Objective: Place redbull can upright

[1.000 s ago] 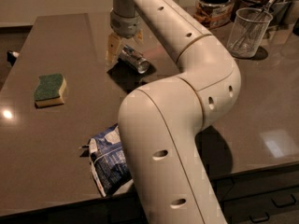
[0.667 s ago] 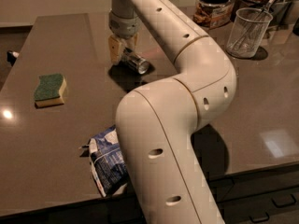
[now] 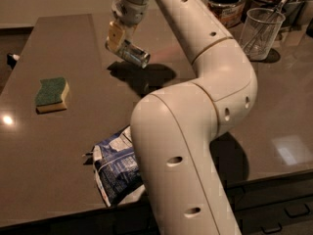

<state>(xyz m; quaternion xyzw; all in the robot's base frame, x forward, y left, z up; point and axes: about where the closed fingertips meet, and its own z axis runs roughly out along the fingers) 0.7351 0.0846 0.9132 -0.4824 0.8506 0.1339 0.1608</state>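
Observation:
The redbull can (image 3: 133, 54) is a slim silver can, tilted with its shiny rim pointing down-right, held above the dark table (image 3: 58, 131). My gripper (image 3: 117, 39) is at the upper middle of the camera view, shut on the can's upper end. The can's shadow lies on the table just below it.
A green and yellow sponge (image 3: 52, 94) lies at the left. A blue snack bag (image 3: 116, 166) lies at the front edge, partly behind my arm. A clear glass cup (image 3: 261, 33) and jars (image 3: 225, 4) stand at the back right.
My gripper has lifted the can off the table and it now hangs tilted above its shadow.

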